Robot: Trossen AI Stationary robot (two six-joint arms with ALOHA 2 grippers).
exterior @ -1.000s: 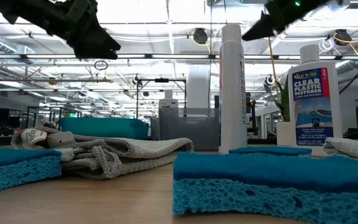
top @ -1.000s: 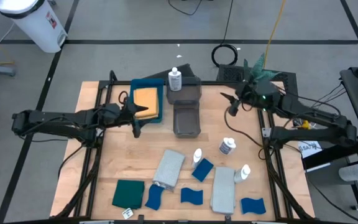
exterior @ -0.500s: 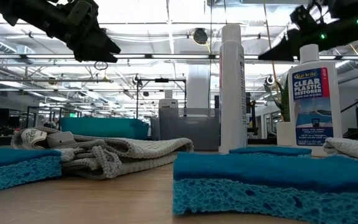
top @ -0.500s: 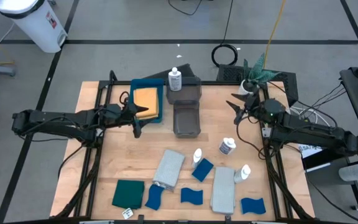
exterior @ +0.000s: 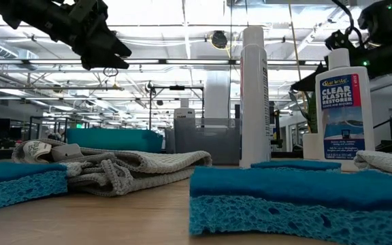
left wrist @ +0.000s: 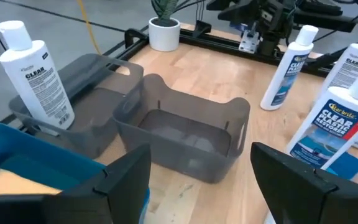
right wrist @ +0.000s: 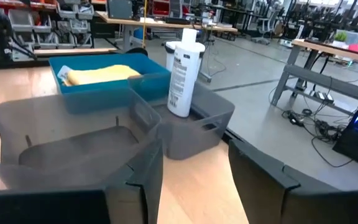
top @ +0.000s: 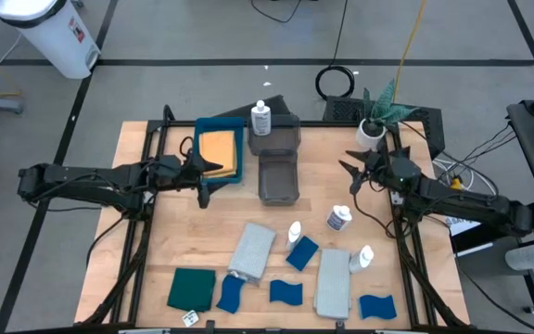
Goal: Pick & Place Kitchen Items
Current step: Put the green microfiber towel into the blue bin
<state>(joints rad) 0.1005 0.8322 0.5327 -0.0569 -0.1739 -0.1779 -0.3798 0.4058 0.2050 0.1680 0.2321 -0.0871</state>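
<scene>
My left gripper (top: pixel 199 178) hangs open above the table's left side, beside the blue tray (top: pixel 234 173) that holds the orange cloth (top: pixel 219 149); its fingers (left wrist: pixel 124 177) hold nothing. My right gripper (top: pixel 349 176) hangs open right of the near grey bin (top: pixel 278 178), also with nothing in it (right wrist: pixel 194 180). One white bottle (top: pixel 261 119) stands in the far grey bin (top: pixel 286 137). Three more bottles (top: pixel 339 219) (top: pixel 295 232) (top: pixel 365 257), several blue sponges (top: pixel 302 252), two grey cloths (top: pixel 251 249) (top: pixel 333 282) and a dark green cloth (top: pixel 191 289) lie on the near half.
A small potted plant (top: pixel 371 130) stands at the far right corner, just behind my right gripper. Bare wood shows between the bins and the right gripper and along the left side. Black frame rails (top: pixel 146 232) border the table.
My right gripper has come down and drawn back a little toward the table's near right, still open and with nothing in it. The things on the table have not moved.
</scene>
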